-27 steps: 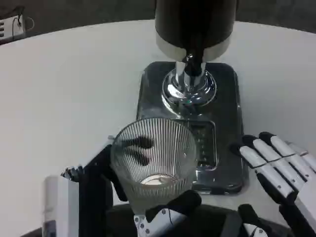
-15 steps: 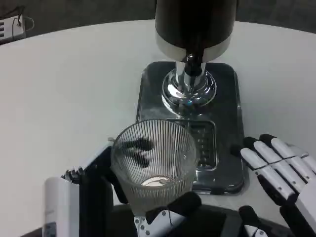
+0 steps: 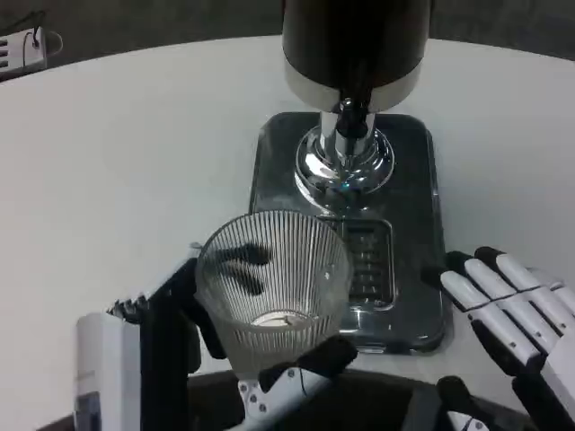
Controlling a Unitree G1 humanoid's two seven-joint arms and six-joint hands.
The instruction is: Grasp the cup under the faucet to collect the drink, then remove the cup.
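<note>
The top edge is cutting off the dispenser, hiding its upper body. The ribbed cup is blurring the left hand fingers behind its wall. The right hand is running off the right and bottom edges. A small object at the top-left corner is too cropped to identify.

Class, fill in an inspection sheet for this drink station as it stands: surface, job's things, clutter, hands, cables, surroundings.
Surface: white table, bare around the dispenser.
Job's things: ribbed clear cup held near the front of the drip tray, short of the faucet; dispenser stands behind.
Clutter: nothing seen.
Hands: left hand grips the cup; right hand open beside the tray.
Cables: a white device with a cord at the far left edge.
Surroundings: dark floor beyond the table.
</note>
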